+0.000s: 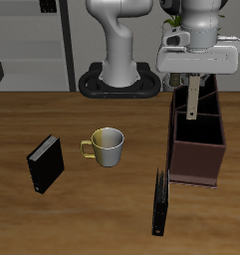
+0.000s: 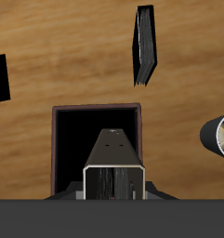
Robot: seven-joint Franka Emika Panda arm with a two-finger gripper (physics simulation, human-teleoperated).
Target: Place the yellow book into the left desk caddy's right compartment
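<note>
My gripper (image 1: 194, 84) is shut on the yellow book (image 1: 194, 100), a thin grey-tan book that hangs upright from the fingers. It is held over the left desk caddy (image 1: 213, 149), a dark maroon open-top box, above the caddy's cell nearer the table's front edge. The book's lower end is at about the height of the caddy's rim. In the wrist view the yellow book (image 2: 113, 167) points down into one dark open cell of the caddy (image 2: 58, 149). The fingertips are hidden by the book.
A white-grey mug (image 1: 107, 146) with a yellow handle stands mid-table, also in the wrist view (image 2: 218, 136). A larger black book (image 1: 45, 164) stands to the left of it. A thin black book (image 1: 160, 200) stands edge-on in front of the caddy, also in the wrist view (image 2: 145, 45).
</note>
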